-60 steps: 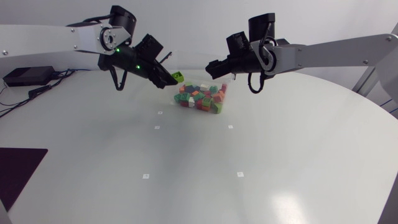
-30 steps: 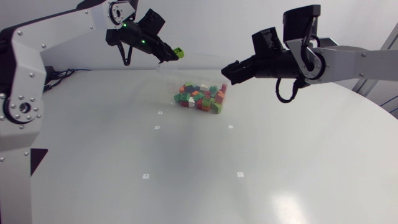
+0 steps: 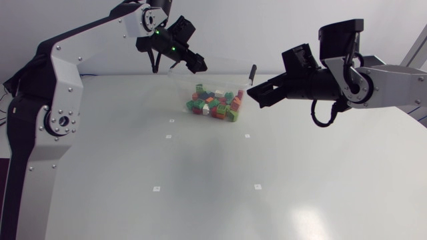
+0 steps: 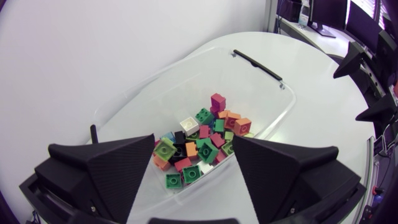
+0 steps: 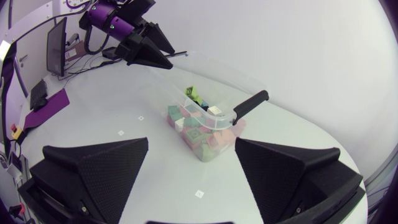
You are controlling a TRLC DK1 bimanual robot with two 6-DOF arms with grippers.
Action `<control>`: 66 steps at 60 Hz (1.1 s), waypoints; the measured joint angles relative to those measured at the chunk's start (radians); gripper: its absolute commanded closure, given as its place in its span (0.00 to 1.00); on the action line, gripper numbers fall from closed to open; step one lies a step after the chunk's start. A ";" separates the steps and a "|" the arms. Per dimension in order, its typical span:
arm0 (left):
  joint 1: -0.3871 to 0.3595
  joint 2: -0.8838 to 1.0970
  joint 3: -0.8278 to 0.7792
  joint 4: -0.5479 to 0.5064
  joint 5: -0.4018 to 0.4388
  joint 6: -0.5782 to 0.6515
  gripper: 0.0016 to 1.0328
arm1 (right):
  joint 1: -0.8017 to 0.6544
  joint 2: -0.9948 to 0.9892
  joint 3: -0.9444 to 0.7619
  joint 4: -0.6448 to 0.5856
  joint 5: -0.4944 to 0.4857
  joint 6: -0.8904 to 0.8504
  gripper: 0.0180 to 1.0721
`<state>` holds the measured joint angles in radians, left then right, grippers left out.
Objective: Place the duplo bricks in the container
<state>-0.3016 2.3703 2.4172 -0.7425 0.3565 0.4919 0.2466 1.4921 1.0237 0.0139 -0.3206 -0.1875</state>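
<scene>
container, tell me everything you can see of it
The container is a clear plastic tub, oblong with rounded corners and open at the top. A black handle sits on the rim at each short end. It stands upright on the white table, toward its far side. A loose heap of duplo bricks, green, red, orange, pink and white, covers part of its floor. Nothing else touches it.

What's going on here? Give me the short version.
Two robot arms are working on a clear container of duplo bricks. A pile of mixed-colour bricks lies inside it, and every brick in view is in there. The left gripper hangs open and empty above the container. The right gripper is also open and empty, held over the table just beside the container.
</scene>
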 measured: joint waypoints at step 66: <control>0.140 -0.935 -1.148 0.413 -0.225 -0.032 0.04 | -0.230 -0.546 -0.339 -0.075 0.116 -0.030 0.04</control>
<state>-0.1612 1.4357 1.2694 -0.3298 0.1314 0.4603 0.0166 0.9466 0.6849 -0.0608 -0.2043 -0.2176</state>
